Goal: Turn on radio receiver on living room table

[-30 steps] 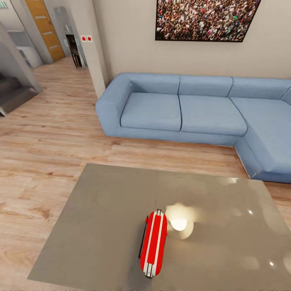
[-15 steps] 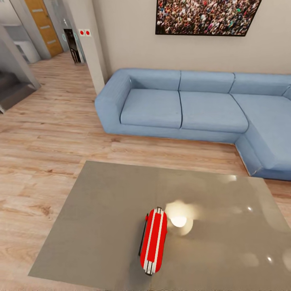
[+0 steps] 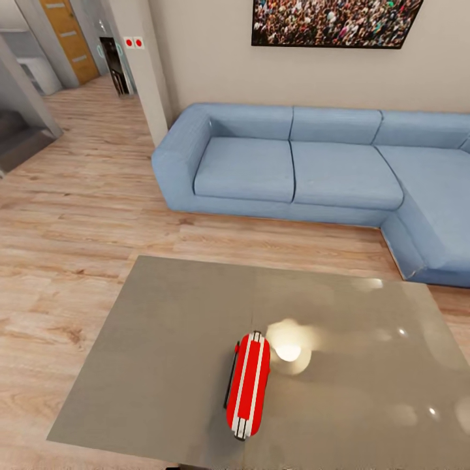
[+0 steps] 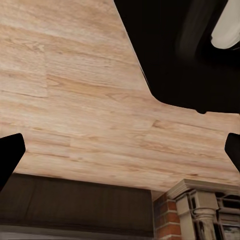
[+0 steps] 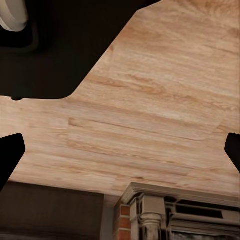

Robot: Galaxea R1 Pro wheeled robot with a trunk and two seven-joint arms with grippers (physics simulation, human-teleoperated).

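The red radio receiver [image 3: 248, 385] stands on its narrow edge near the front of the glossy grey-beige table [image 3: 163, 352], white stripes running along its top and a thin dark wire handle on its left side. Its dial face is turned away from the head camera. In the left wrist view my left gripper [image 4: 120, 152] is open, with dark fingertips [image 4: 10, 155] at both frame edges over the wood floor. The right gripper [image 5: 120, 152] is likewise open, fingertips [image 5: 10, 155] wide apart above the floor. Nothing lies between either pair of fingers.
A blue L-shaped sofa [image 3: 294, 170] runs behind the table and along the right, under a framed crowd picture [image 3: 333, 23]. Light wood floor [image 3: 72, 215] lies left of the table, leading to a hallway with a wooden door [image 3: 68, 39]. A brick fireplace [image 5: 165, 215] appears in both wrist views.
The whole head view has shifted slightly downward and closer: sofa, picture and table sit a little differently in frame. The radio has stayed in place on the table.
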